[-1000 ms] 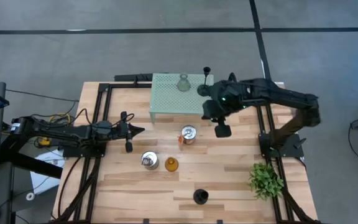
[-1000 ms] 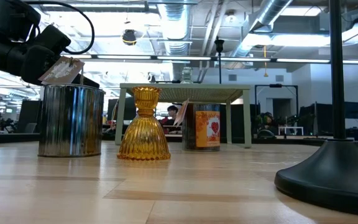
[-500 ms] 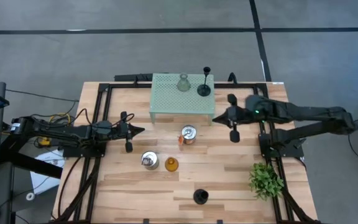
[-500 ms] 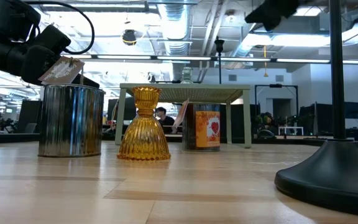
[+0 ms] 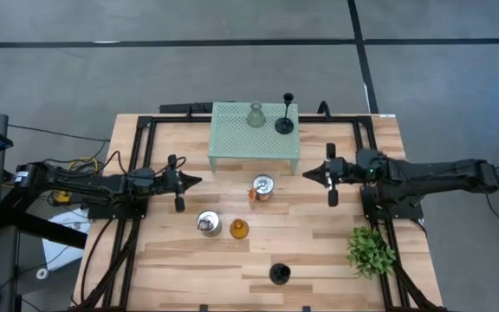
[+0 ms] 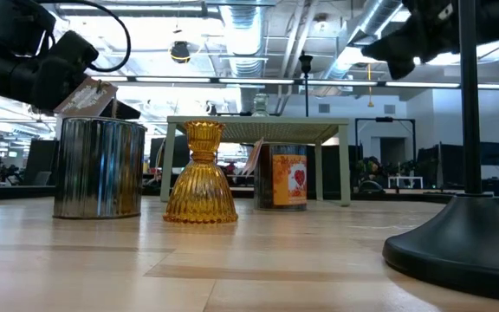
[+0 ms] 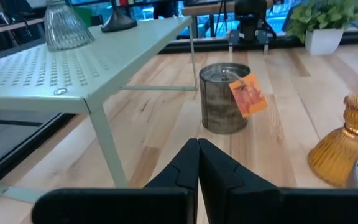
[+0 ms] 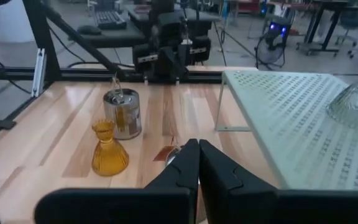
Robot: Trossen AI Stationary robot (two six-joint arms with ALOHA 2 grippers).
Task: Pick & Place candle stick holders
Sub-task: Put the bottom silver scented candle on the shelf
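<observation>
Candle stick holders are spread over the wooden counter [image 5: 319,251] and the pale green mesh stand [image 5: 232,143] at its far side. On the stand stand two of them: the clear glass holder [image 5: 255,115] and, just beside it toward the right arm's side, the black slim-stemmed stick holder [image 5: 285,124] on its round base. In front of the stand, on the counter, sits the orange-and-silver tin [image 5: 262,187]. Nearer the front edge, the silvery jar [image 5: 207,224] and the amber glass holder [image 5: 238,229] stand side by side, close but apart. The tall black holder [image 5: 279,274] stands alone near the front edge, well apart from the rest. A leafy green plant [image 5: 370,250] sits by the right side of the counter.

The left hand [image 5: 193,182] hangs low over the counter on the left side, pointing toward the tin; in the left wrist view its fingers [image 7: 185,165] are pressed together, gripping nothing. The right hand [image 5: 310,174] hangs on the right side, just off the stand's front corner, pointing toward the tin from the opposite side; its fingers [image 8: 185,163] are likewise pressed together and bare.
</observation>
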